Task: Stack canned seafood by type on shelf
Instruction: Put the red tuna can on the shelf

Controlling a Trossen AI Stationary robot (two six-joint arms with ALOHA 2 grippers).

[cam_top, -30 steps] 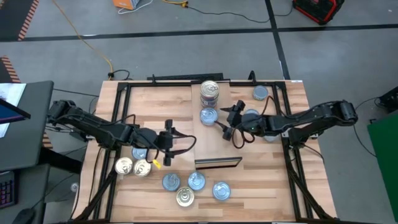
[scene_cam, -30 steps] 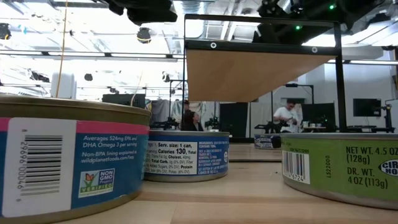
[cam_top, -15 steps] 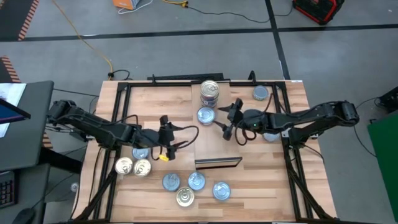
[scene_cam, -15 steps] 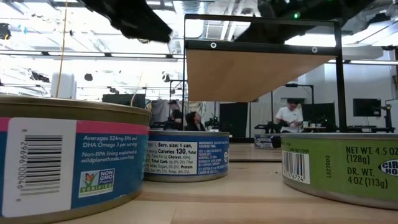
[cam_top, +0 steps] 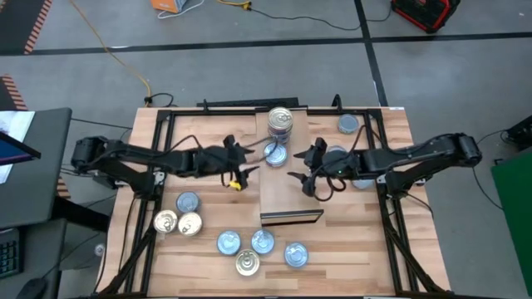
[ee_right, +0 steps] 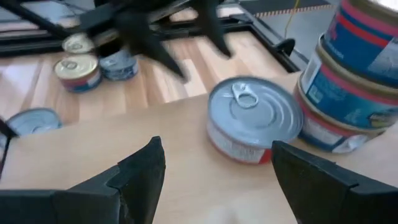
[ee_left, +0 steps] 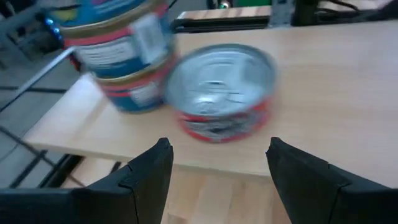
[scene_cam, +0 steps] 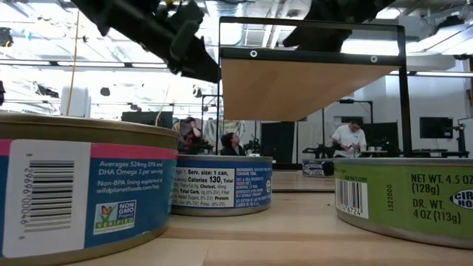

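Nearest the front edge of the counter (cam_top: 332, 266) lie four loose tins (cam_top: 259, 249), and a little further back on the left three more (cam_top: 179, 216), blue tops and gold tops mixed. None of these is sorted yet.

Beyond them stands the shelf (cam_top: 291, 195), a raised pale board with a dark front edge. On its far end sits a single tin (cam_top: 275, 154) with a silvery top and red side, and just behind it a stack (cam_top: 280, 123) of blue-labelled tins. More tins (cam_top: 347, 124) lie off to the right, partly hidden by the arm.

The left gripper (cam_top: 246, 159) hovers just left of the single tin, jaws partly open and empty. The right gripper (cam_top: 304, 166) faces the same tin from the other side, jaws also parted with nothing between them.

The step in hand looks like dealing with that single tin. Next, one arm should probably close in squarely around its rim while the other holds back, since both crowding the same tin risks a collision or knocking the stack.
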